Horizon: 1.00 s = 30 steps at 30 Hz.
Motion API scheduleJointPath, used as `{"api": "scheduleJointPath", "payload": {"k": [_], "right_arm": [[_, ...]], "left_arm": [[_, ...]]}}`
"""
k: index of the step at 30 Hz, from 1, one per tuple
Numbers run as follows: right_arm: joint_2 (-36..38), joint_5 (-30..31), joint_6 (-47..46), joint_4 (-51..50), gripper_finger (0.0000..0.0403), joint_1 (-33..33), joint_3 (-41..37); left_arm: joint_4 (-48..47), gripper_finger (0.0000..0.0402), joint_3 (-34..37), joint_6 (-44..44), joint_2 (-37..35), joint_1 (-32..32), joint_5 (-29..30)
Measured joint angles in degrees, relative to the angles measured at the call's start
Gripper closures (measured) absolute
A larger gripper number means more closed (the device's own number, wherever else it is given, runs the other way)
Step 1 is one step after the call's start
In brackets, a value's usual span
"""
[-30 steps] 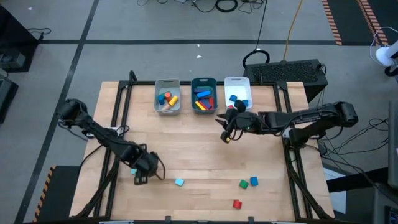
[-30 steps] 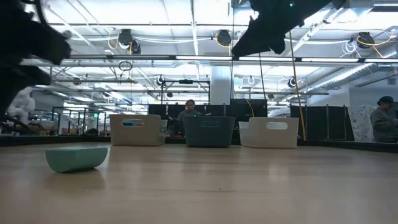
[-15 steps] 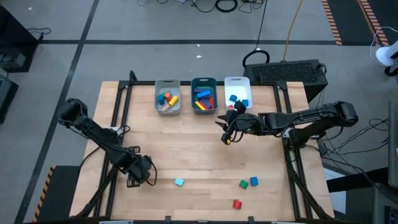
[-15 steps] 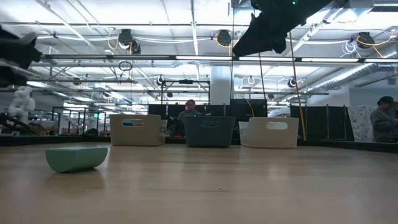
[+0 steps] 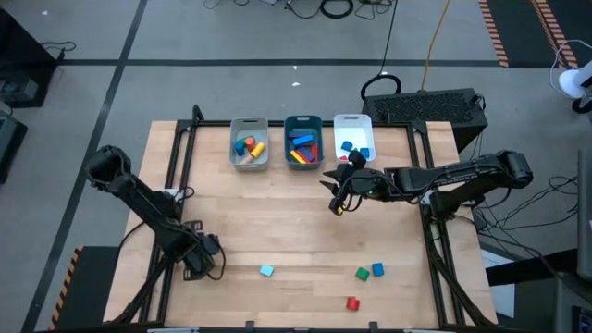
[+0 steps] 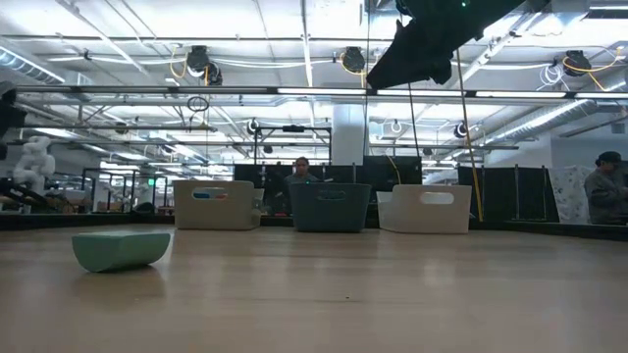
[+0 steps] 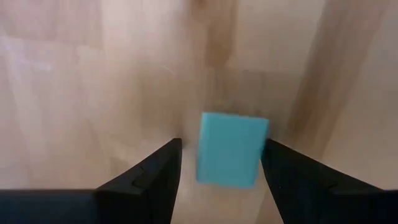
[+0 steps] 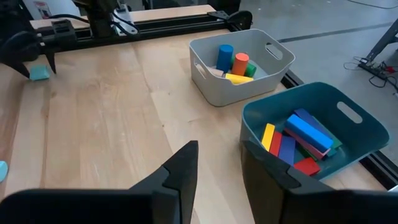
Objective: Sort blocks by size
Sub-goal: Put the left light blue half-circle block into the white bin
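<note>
A small cyan block lies on the wooden table near its front left. My left gripper is open over it and points down, one finger on each side; in the high view it hides the block. The block also shows beside that gripper in the right wrist view. My right gripper is open and empty, above the table in front of the white tray. The grey tray and the teal tray hold several blocks.
A second cyan block, a green one, a blue one and a red one lie near the table's front edge. The three trays stand in a row at the far edge. People show in the room beyond the table.
My left gripper has gone toward the table's near left corner and out of the low view, and now stands over the cyan block there. My right gripper has kept still.
</note>
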<state>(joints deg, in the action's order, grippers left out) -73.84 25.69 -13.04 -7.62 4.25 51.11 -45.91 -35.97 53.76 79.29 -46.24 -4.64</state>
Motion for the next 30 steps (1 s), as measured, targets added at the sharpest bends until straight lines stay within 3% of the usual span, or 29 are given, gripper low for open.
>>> {"api": "scheduleJointPath", "payload": {"k": [7, 14, 19, 30], "right_arm": [[0.0, -0.2, 0.0, 0.0, 0.0296, 0.0, 0.0], [0.0, -0.3, 0.0, -1.2, 0.0296, 0.4, 0.0], [0.0, -0.3, 0.7, -1.4, 0.0304, 2.7, 0.0], [-1.7, -3.8, 19.5, -4.2, 0.0316, 13.8, 0.0]], "left_arm": [[0.7, 0.0190, 0.1, 1.5, 0.0, 0.0, 4.3], [0.7, 0.0270, 0.1, 1.5, 0.0, 0.2, 3.3], [1.7, 0.0271, 0.0, 1.3, 0.0, 2.2, 3.4], [18.3, 0.0271, 0.1, -13.6, 0.0, 13.0, 7.9]]}}
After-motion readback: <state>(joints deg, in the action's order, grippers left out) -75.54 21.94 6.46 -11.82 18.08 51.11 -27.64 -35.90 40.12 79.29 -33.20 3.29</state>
